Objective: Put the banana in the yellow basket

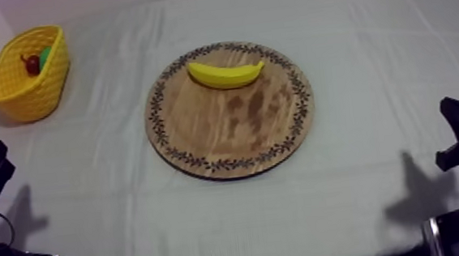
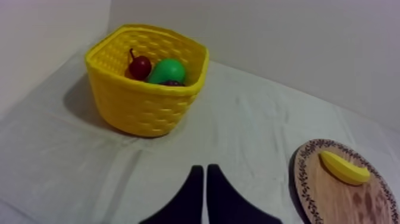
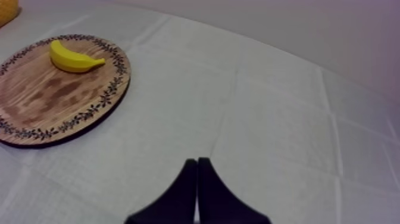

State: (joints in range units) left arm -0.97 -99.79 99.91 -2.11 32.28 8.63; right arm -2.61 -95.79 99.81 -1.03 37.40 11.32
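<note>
Claw on the left (image 2: pixel 205 170): held well above the near left edge of the table, pressing its two fingers together, pinching nothing. Claw on the right (image 3: pixel 197 161): held well above the near right edge, pressing its fingers together too, holding nothing. Leaving wide bare cloth (image 1: pixel 356 59) between both claws and the wooden board (image 1: pixel 234 141). Banana (image 1: pixel 225 74): lying on the far part of the board, just inside the leafy rim. Yellow basket (image 1: pixel 22 101): sitting at the far left corner, well apart from the board, holding a small red fruit (image 2: pixel 140 67) and a green pear (image 2: pixel 168 70).
</note>
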